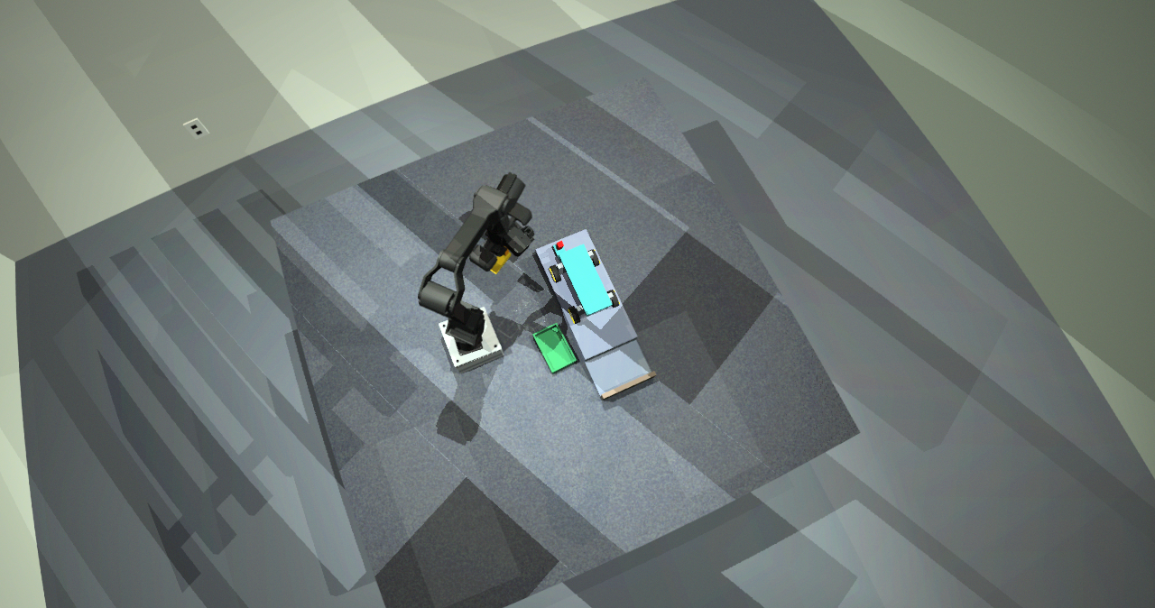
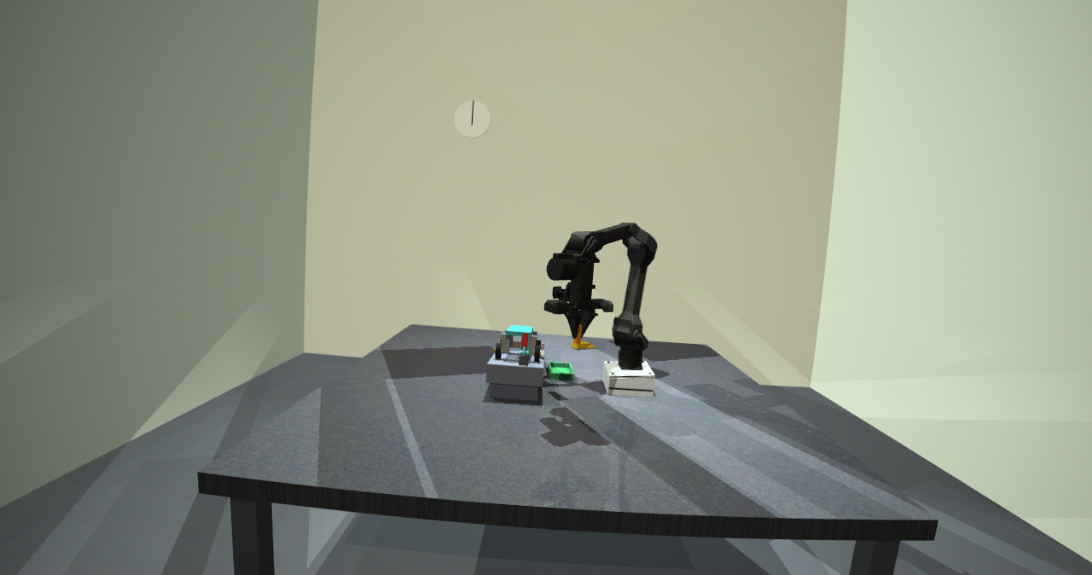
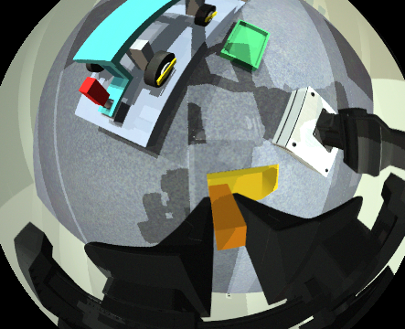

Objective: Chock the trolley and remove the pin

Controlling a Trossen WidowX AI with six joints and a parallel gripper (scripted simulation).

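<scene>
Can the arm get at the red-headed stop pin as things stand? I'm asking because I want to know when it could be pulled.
Probably not yet: the jaws are shut on the chock, though nothing visibly covers the pin's red head.

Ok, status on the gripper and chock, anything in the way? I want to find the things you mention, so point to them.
Gripper [image 1: 501,257] [image 2: 577,328] [image 3: 220,201] shut on chock [image 1: 501,262] [image 2: 582,345] [image 3: 245,183]. Chock off ramp [image 1: 610,331] [image 2: 515,374] [image 3: 138,130], clear of wheels. Pin [image 1: 559,244] [image 2: 525,342] [image 3: 94,91] in place. Nothing seen blocking.
</scene>
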